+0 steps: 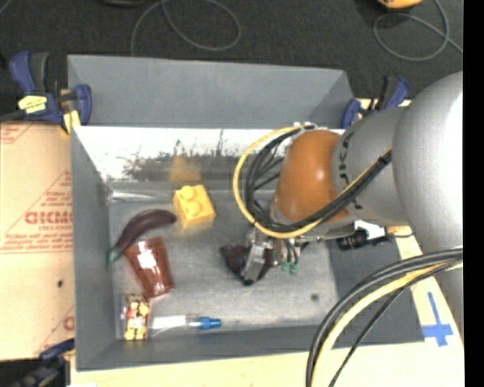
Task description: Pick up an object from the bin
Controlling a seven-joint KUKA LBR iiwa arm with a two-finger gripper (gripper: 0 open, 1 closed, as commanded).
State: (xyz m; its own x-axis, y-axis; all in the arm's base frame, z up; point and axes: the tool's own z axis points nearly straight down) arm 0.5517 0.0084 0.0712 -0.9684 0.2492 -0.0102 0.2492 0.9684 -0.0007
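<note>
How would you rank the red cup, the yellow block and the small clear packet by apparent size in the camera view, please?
1. red translucent cup, at the left.
2. yellow toy block, only a little smaller.
3. small clear packet, bottom-left corner, clearly smallest.
All lie on the bin floor, so nearness hardly matters.

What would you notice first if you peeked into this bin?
The big silver arm with its round orange cover looms on the right, its end effector down beside a small dark thing in the middle of the bin. Next comes the bright yellow block near the back wall, with a purple eggplant and a red cup on the left.
</note>
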